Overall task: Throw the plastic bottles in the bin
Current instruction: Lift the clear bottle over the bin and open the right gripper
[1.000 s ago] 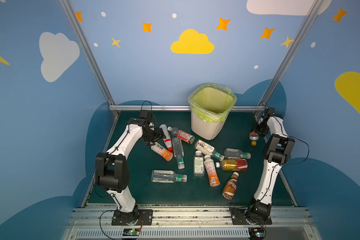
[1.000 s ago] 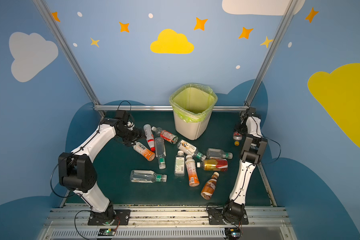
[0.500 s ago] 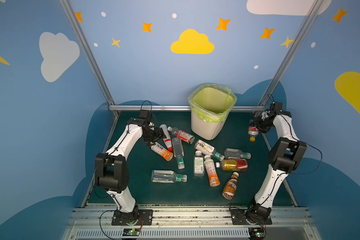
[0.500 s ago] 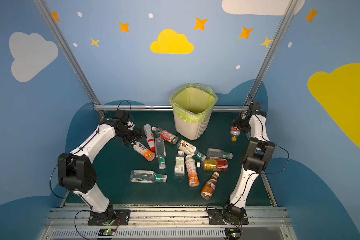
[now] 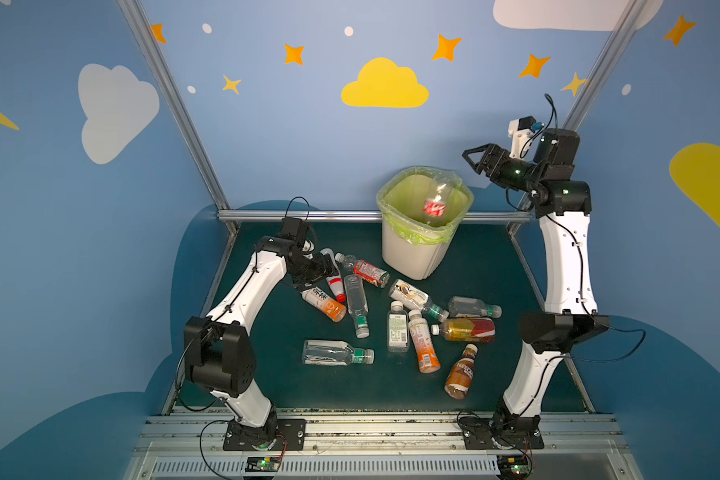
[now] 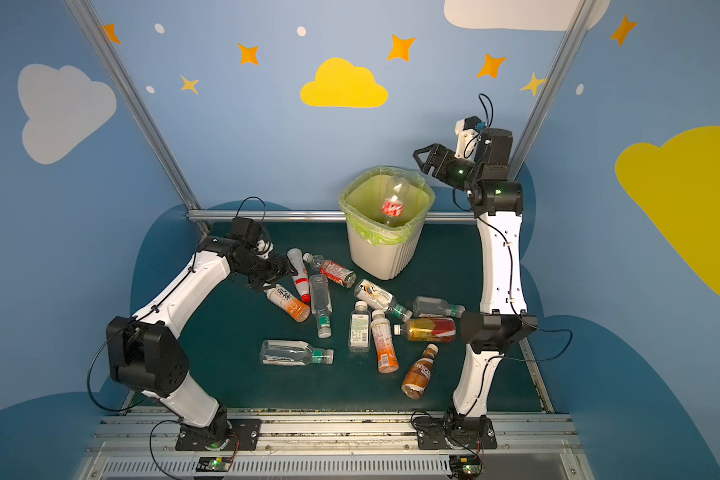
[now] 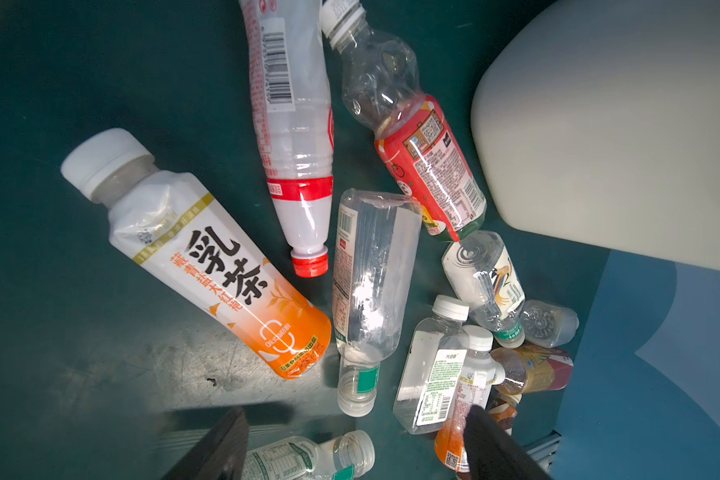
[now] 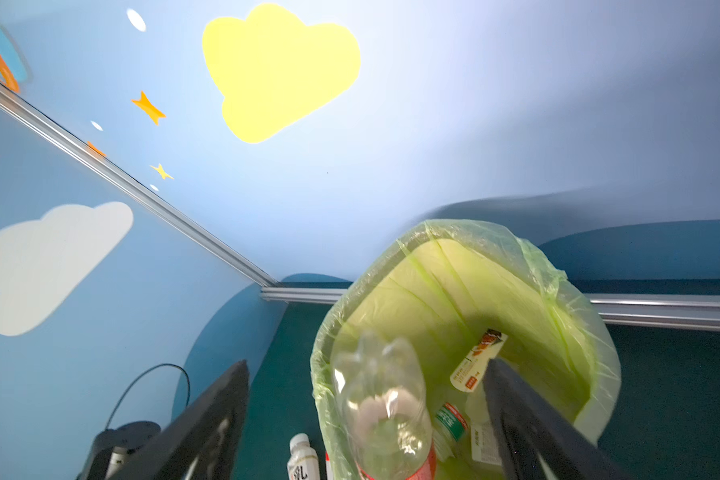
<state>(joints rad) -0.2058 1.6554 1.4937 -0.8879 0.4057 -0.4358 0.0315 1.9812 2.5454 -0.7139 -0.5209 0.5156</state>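
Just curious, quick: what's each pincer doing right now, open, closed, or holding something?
Left pincer: open, holding nothing.
Right pincer: open, empty; a red-labelled bottle shows blurred in the mouth of the bin.

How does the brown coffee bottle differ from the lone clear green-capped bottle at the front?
The coffee bottle has a brown wrap; the clear bottle is see-through. The coffee bottle lies slanted, cap toward the bin; the clear bottle lies crosswise. Both lie flat on the table.
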